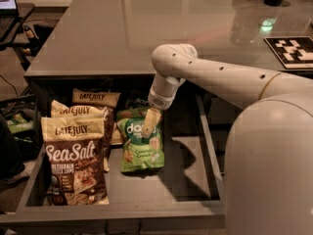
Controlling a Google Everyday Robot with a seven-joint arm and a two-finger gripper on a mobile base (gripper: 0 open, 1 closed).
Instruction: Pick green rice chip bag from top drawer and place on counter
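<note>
The green rice chip bag [141, 146] lies face up in the middle of the open top drawer [183, 173], its "dang" logo showing. My gripper [150, 120] hangs from the white arm [215, 77] and reaches down into the drawer, right over the bag's upper edge, touching or nearly touching it. A twin green bag [128, 113] peeks out behind it, mostly hidden. The glossy grey counter [122, 33] spans the top of the view above the drawer.
Several cream-and-brown Late July Sea Salt bags [73, 155] stand at the drawer's left side. A black-and-white marker tile [293, 50] lies on the counter at the right. A laptop [7, 4] sits at the far left. My arm's big shoulder fills the lower right.
</note>
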